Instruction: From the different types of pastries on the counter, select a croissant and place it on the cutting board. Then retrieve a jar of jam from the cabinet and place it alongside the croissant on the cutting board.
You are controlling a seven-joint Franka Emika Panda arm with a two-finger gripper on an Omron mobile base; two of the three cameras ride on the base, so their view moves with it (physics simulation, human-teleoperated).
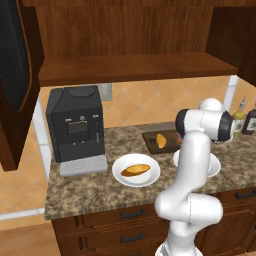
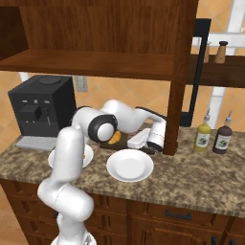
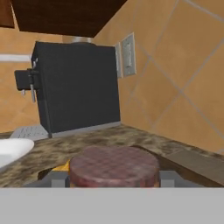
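The white arm reaches low over the speckled brown-and-grey granite counter (image 1: 90, 187), its claw (image 2: 149, 146) down at the flat dark brown wooden cutting board (image 1: 150, 139) near the tiled back wall. In the hand view, the small squat jar of jam with its dusty red checkered lid (image 3: 113, 168) sits right between the two grey fingertips (image 3: 56, 178), an orange edge of the croissant peeking out at the left; the claw appears clenched on the jar. The jar is at the board, though whether it rests on the wood cannot be told. The small curved golden-orange croissant (image 1: 161, 140) lies on the cutting board, just beside the claw. The longer oval golden-brown loaf (image 1: 135, 170) rests on a round white plate (image 1: 120, 176) in front of the board. A second round white plate (image 2: 129, 165) stands near the claw. A black coffee machine (image 1: 76, 126) stands to the left on the counter. The dark brown wooden wall cabinet (image 1: 135, 67) hangs above, its dark-panelled door (image 1: 14, 55) swung open.
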